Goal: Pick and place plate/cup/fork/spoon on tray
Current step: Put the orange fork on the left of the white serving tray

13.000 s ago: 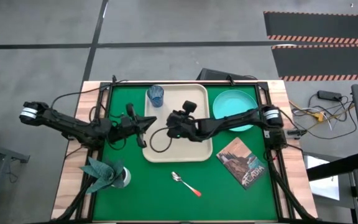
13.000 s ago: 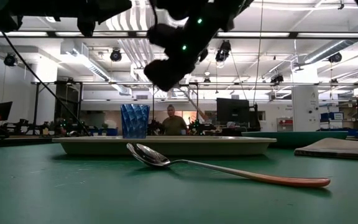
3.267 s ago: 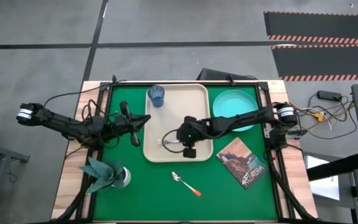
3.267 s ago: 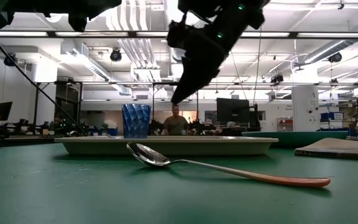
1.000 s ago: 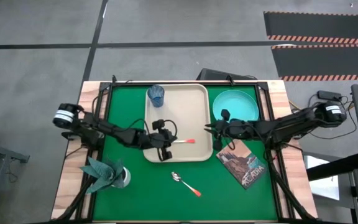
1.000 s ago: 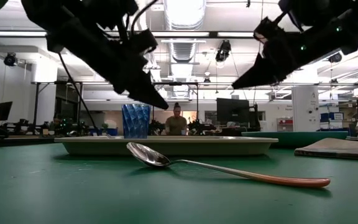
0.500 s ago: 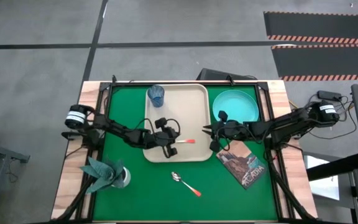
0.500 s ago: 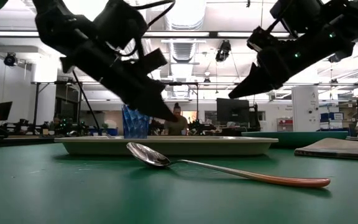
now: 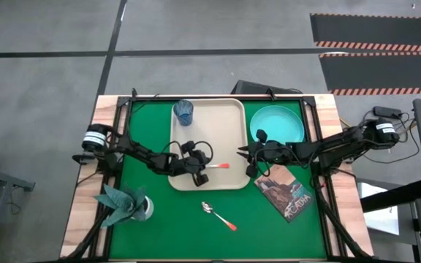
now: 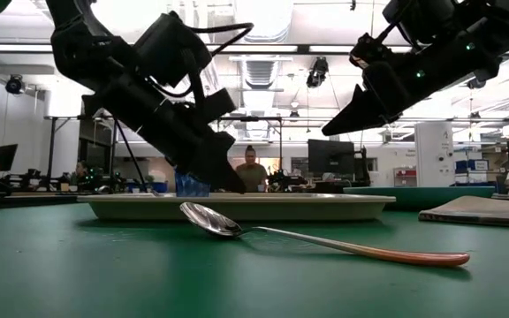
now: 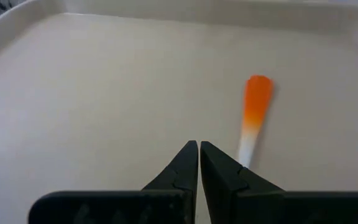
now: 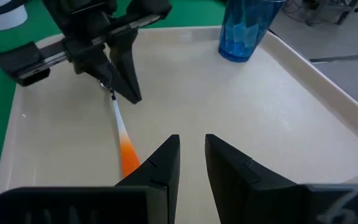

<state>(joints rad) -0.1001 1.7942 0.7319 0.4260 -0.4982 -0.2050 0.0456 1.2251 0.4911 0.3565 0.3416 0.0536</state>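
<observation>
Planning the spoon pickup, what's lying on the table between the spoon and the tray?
Nothing: in the high view, bare green mat separates the spoon from the tray.

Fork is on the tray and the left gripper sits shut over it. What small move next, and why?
Probably lift the left gripper off the fork, which already lies on the tray, and head for the spoon, still on the green mat.
</observation>
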